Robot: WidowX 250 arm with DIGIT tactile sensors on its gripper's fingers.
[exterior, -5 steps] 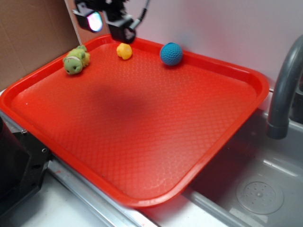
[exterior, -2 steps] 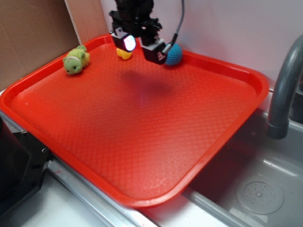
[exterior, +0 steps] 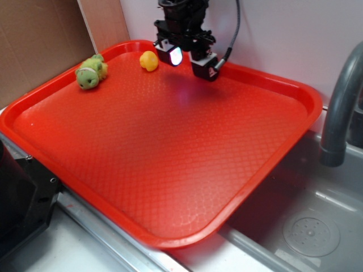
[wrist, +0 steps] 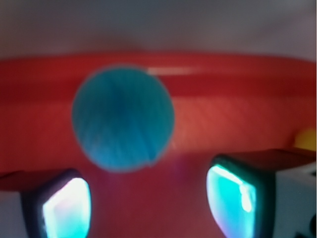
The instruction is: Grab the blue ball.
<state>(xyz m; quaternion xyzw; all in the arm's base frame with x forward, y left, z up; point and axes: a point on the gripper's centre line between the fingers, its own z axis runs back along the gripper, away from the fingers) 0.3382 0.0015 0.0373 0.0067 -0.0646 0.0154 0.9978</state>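
Large red plastic tray (exterior: 170, 170) with textured floor, resting partly over a grey sink basin (exterior: 306, 226); grey faucet (exterior: 340, 107) at right. Black WidowX gripper (exterior: 191, 61) hangs over the tray's far edge, near the back rim, pointing down and slightly toward the wall, cable trailing up behind it.

Risks, as judgement: ball is round and sits close against the raised back rim, so an off-centre close could squirt it sideways or roll it along the rim. In the wrist view the ball sits left of centre between the fingers, nearer the left one, so that finger may clip it first and push it away. Descending too far back could land a fingertip on the rim itself. Wrist picture is motion-blurred, so alignment is hard to judge precisely.

Fingers spread apart, nothing between them yet; both pads (wrist: 67, 208) visible at the bottom of the wrist view, glowing cyan, with bare tray between.

Small teal-blue knitted round ball (wrist: 123, 118): on the tray floor by the far rim, behind and slightly right of the fingers' midpoint; hidden behind the gripper in the exterior view.

Green plush animal (exterior: 91, 72) at the far left corner, well apart. Small yellow rounded toy (exterior: 148, 60) just left of the gripper, untouched.
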